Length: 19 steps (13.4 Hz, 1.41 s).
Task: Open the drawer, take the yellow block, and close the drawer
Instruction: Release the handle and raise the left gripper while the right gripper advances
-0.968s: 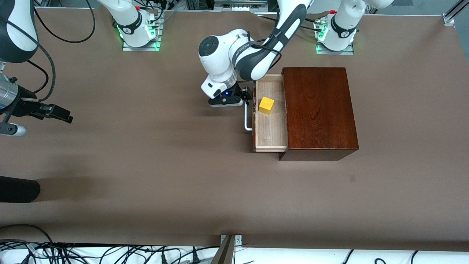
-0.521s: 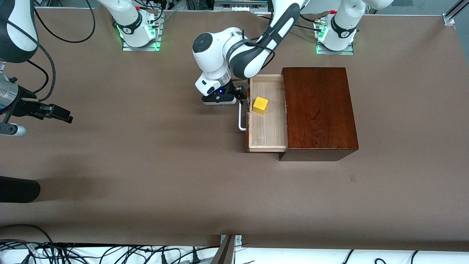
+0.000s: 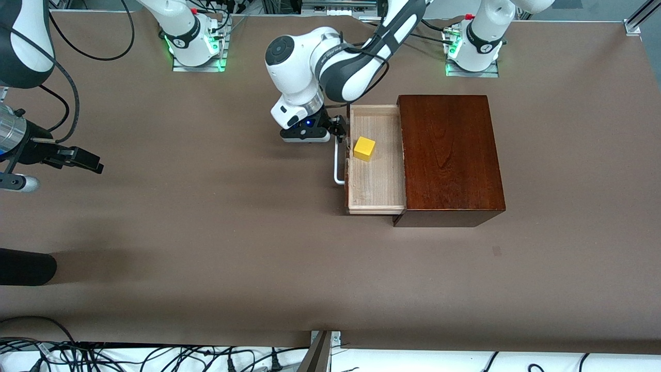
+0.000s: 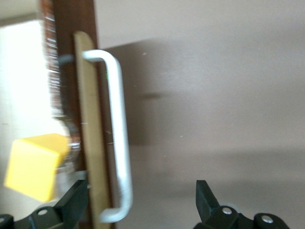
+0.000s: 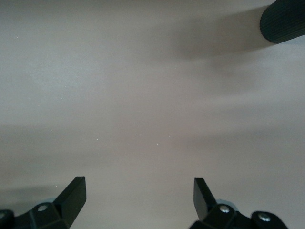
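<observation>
The drawer [image 3: 376, 178] stands pulled out of the mahogany box [image 3: 449, 155] toward the right arm's end of the table. The yellow block [image 3: 364, 149] sits in its pale tray, close to the drawer front. My left gripper [image 3: 340, 129] is open at the end of the white loop handle [image 3: 338, 168] that is farther from the front camera. In the left wrist view the handle [image 4: 116, 133] lies between the spread fingers of my left gripper [image 4: 140, 202], beside the block [image 4: 35, 164] and drawer front [image 4: 71, 47]. My right gripper [image 3: 95, 166] is open and empty, and that arm waits over bare table [image 5: 139, 198].
A black cylinder [image 3: 26, 266] juts in at the right arm's end of the table, nearer the front camera, and also shows in the right wrist view [image 5: 286, 19]. Cables lie along the table edge nearest the front camera.
The drawer has slid farther out toward the right arm's end, with the yellow block riding in it. My left gripper moved the same way at the handle. The right arm has not moved.
</observation>
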Each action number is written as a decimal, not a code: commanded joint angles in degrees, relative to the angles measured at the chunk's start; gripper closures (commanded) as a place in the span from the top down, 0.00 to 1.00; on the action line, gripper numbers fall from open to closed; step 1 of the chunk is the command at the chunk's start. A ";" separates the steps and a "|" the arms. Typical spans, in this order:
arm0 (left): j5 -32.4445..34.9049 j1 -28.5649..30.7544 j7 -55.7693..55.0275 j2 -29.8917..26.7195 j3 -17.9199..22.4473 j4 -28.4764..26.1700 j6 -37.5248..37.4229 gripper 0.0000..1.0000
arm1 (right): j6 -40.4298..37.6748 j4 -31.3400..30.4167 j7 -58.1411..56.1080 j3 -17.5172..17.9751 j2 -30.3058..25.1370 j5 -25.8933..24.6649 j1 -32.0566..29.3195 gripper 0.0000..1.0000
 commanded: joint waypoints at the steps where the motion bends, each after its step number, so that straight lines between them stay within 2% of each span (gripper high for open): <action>1: -1.53 1.37 2.21 -4.91 -0.71 -0.28 -4.83 1.00 | -0.37 0.54 -0.26 0.21 0.14 1.06 0.32 1.00; 3: -2.84 5.04 2.21 -7.98 -2.81 -0.72 -5.81 1.00 | -0.28 0.54 -0.34 0.21 0.14 1.06 1.63 1.00; 5: -6.26 10.40 3.78 -11.67 -3.08 -1.68 -5.99 1.00 | -0.19 0.62 -0.26 0.21 0.06 1.06 4.61 1.00; 7: -9.60 16.20 9.74 -15.19 -3.08 -2.65 -8.61 1.00 | 0.16 0.71 -0.17 0.21 0.14 1.06 7.95 1.00; 9: -10.06 21.04 15.02 -18.79 -3.08 -3.79 -11.08 1.00 | 0.68 0.80 0.70 0.21 0.14 1.15 11.29 1.00; 13: -14.27 31.33 29.07 -26.62 -1.95 -8.35 -11.88 1.00 | 1.48 0.71 2.29 0.21 0.32 2.90 18.32 1.00; 17: -14.71 32.93 41.64 -35.14 5.68 -16.52 -11.09 1.00 | 2.79 0.89 2.38 0.21 2.07 3.87 24.12 1.00; 19: -15.59 32.93 47.10 -38.66 9.82 -21.70 -8.12 1.00 | 4.28 0.89 2.73 0.21 2.78 4.92 26.59 1.00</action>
